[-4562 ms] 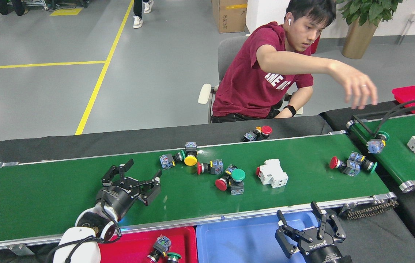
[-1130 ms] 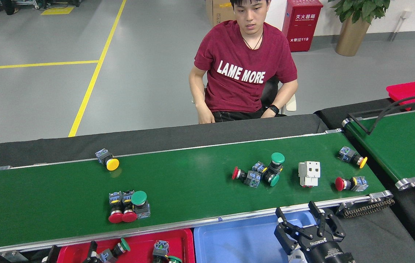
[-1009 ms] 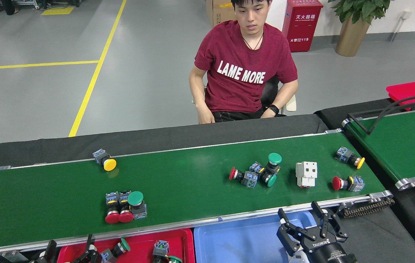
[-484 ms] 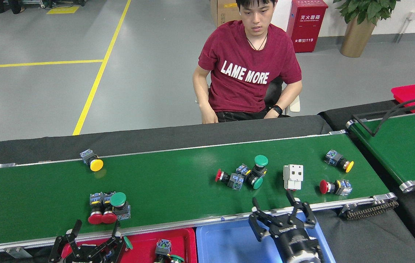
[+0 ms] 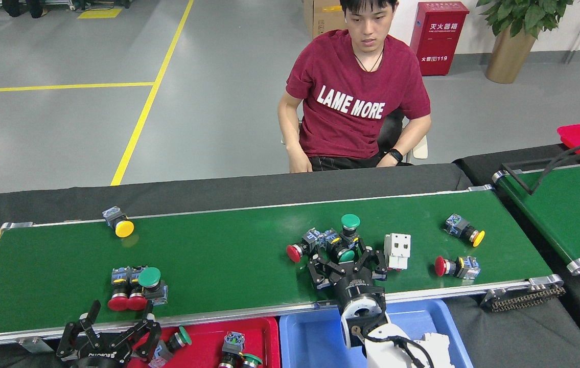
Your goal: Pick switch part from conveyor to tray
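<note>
Switch part (image 5: 346, 252), green-capped, lies mid-right on the conveyor (image 5: 228, 255) in a cluster with a red-capped one, between the spread fingers of the right end effector (image 5: 347, 265); contact cannot be told. Conveyor: long green belt, silver rails. Blue tray (image 5: 315, 342) and red tray (image 5: 208, 340) sit below its near rail. Left end effector (image 5: 111, 335): fingers apart, empty, at the near rail. White block (image 5: 397, 250) just right of the cluster.
</note>
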Robot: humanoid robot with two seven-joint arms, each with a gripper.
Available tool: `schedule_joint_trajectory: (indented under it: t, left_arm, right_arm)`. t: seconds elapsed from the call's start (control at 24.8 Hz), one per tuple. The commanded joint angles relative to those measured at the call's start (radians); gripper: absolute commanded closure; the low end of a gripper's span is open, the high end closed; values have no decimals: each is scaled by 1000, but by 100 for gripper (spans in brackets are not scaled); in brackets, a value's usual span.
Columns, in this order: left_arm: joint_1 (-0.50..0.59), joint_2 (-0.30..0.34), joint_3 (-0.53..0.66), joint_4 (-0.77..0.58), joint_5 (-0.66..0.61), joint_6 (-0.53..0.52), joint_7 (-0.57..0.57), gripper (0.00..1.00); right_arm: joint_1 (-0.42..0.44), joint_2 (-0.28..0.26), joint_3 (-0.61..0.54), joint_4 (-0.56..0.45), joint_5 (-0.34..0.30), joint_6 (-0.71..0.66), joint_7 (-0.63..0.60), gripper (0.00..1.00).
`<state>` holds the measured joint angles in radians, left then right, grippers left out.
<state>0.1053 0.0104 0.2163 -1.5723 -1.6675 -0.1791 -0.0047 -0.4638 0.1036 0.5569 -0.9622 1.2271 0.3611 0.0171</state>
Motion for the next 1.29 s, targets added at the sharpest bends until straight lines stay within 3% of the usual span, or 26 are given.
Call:
schedule_joint_trajectory:
  t: [0.0, 0.08, 0.12, 0.16, 0.28, 0.36, 0.48, 0.65, 0.69, 0.77, 0.81, 0.89, 0.93, 0.97, 1.05, 1.09, 1.13, 1.21, 1.25]
  left_arm:
    - [-22, 20, 3, 11, -2, 4, 2, 0]
    - [-52, 22, 6, 49, -2, 4, 2, 0]
    - [-70, 22, 15, 72, -2, 6, 2, 0]
    - [-91, 23, 31, 98, -2, 4, 2, 0]
    - [-127, 48, 57, 164, -2, 4, 2, 0]
    - [-139, 59, 71, 198, 0, 6, 3, 5]
    - [-125, 65, 90, 202, 6, -3, 6, 28]
    - [-73, 97, 89, 173, 23, -42, 31, 78]
    - [-47, 100, 92, 140, 52, -86, 54, 86]
    - [22, 102, 97, 41, 115, -194, 66, 90]
    - [67, 102, 97, -17, 130, -234, 68, 90]
    - [151, 100, 92, -124, 144, -306, 72, 90]
    - [195, 95, 90, -183, 158, -361, 72, 90]
    - [232, 83, 89, -210, 169, -411, 72, 90]
    - [269, 79, 84, -209, 175, -513, 74, 89]
    - [284, 79, 84, -207, 175, -565, 72, 83]
    - [292, 77, 87, -207, 176, -605, 74, 68]
    - [309, 77, 90, -207, 178, -606, 72, 53]
    - [315, 69, 94, -207, 176, -606, 72, 20]
  right_arm:
    - [-32, 1, -5, 17, -11, -31, -3, 36]
    - [-36, -8, -5, 25, -23, -73, -19, 60]
    - [-36, -12, -5, 26, -24, -100, -39, 80]
    - [-36, -15, -6, 28, -26, -126, -58, 93]
    - [-35, -25, -6, 23, -31, -142, -63, 93]
    - [-33, -36, -6, 5, -35, -159, -63, 93]
    - [8, -42, -5, -116, -35, -215, -65, 93]
    - [168, -119, 2, -417, -32, -413, -60, 92]
    - [211, -128, 8, -480, -31, -452, -59, 92]
    - [269, -147, 66, -549, -26, -542, -55, 91]
    - [281, -159, 112, -561, -26, -570, -55, 89]
    - [289, -174, 192, -569, -24, -585, -55, 66]
    - [290, -173, 232, -569, -24, -577, -51, 13]
    - [298, -173, 248, -575, -26, -583, -45, 0]
    - [312, -174, 252, -593, -26, -602, -39, 0]
    - [315, -174, 252, -601, -29, -616, -39, 0]
    - [317, -176, 247, -612, -34, -619, -39, 0]
    - [315, -182, 224, -621, -35, -616, -39, 0]
    - [315, -183, 196, -621, -34, -617, -39, 0]
